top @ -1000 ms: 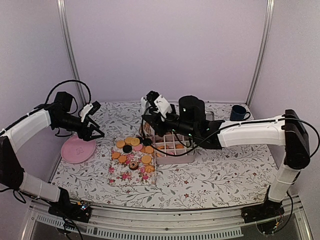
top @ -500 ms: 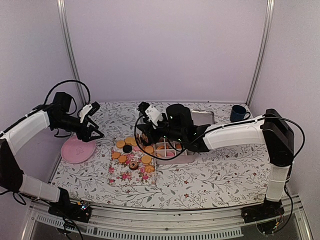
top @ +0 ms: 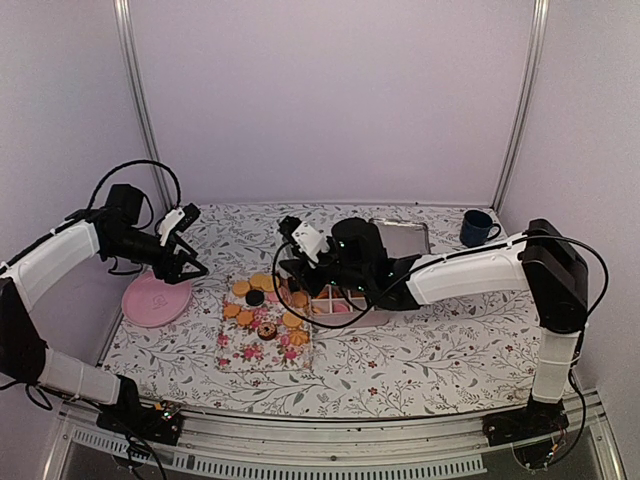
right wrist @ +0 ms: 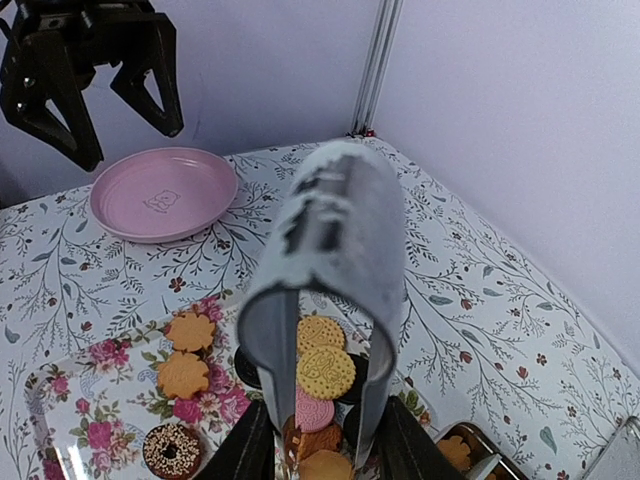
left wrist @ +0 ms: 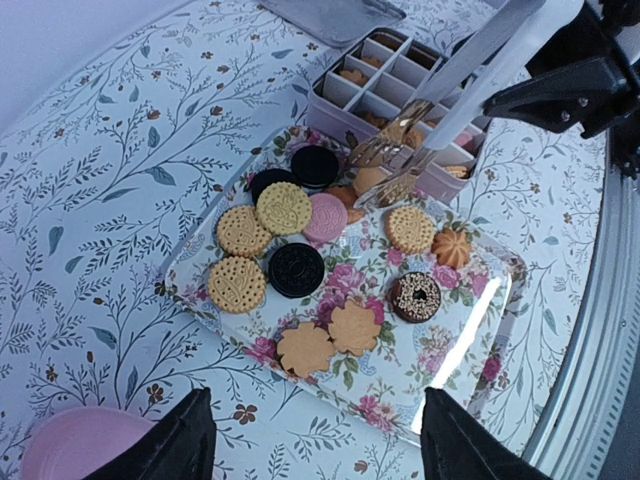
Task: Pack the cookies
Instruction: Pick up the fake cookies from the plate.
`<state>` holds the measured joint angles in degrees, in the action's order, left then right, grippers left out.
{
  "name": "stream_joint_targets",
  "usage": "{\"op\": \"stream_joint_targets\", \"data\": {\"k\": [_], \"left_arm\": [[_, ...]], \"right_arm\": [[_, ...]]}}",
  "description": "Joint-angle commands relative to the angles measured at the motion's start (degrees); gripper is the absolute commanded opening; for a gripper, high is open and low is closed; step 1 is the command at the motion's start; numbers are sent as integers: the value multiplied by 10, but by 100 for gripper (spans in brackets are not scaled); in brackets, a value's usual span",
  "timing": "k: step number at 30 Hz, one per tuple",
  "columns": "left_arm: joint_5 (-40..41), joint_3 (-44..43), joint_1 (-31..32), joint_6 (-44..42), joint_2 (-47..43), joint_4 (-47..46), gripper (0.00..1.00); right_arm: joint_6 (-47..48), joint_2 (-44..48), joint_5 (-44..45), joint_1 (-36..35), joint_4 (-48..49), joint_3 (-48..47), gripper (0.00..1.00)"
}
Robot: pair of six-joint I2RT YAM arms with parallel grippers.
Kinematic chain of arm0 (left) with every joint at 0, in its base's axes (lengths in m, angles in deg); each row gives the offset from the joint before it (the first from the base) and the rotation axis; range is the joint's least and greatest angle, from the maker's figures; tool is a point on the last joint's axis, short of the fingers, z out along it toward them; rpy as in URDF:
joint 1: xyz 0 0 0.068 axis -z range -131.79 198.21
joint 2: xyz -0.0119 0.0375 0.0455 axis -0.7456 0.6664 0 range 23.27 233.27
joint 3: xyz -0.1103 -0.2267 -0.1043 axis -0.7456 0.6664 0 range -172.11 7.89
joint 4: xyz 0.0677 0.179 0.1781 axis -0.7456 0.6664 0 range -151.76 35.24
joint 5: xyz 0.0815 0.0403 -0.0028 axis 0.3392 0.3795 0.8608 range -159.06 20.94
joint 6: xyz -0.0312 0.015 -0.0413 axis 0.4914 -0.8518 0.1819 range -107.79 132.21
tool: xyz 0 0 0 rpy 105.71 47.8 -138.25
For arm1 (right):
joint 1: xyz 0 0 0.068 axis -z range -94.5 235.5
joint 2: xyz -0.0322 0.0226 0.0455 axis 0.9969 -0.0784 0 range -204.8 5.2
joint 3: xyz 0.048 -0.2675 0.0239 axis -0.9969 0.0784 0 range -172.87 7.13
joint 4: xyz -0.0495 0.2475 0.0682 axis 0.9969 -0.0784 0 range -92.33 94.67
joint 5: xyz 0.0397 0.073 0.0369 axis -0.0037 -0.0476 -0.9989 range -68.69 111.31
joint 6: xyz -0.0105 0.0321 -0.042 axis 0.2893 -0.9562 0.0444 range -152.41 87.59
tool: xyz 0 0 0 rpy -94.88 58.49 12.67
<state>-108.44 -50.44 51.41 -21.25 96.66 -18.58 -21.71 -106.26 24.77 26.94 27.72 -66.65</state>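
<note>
The white right arm (top: 470,268) and silver metal tongs (left wrist: 500,80) bar the right side of the flowered rectangular tray (left wrist: 470,320); the left end effector (top: 192,272) has open room at its left edge.

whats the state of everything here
left gripper: open, empty
right gripper: shut on tongs
tongs: tips apart, down at the cookies
cookies: mostly loose on tray
box: open, some cells filled
lid: off, flat behind box
plate: empty
mug: upright
</note>
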Motion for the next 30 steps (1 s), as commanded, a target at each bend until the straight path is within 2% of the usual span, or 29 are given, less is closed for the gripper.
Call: {"op": "stream_joint_targets", "data": {"k": [1, 20, 26, 30], "left_arm": [[-7, 1, -2, -5, -2, 3, 71], [-9, 2, -1, -6, -2, 3, 70], [-9, -4, -2, -5, -2, 4, 71], [-10, -6, -1, -4, -1, 6, 71]], "right_arm": [[6, 13, 18, -4, 1, 13, 36], [2, -35, 10, -4, -9, -21, 38], [-1, -28, -6, -5, -10, -30, 24], [-10, -21, -11, -4, -10, -36, 9]]}}
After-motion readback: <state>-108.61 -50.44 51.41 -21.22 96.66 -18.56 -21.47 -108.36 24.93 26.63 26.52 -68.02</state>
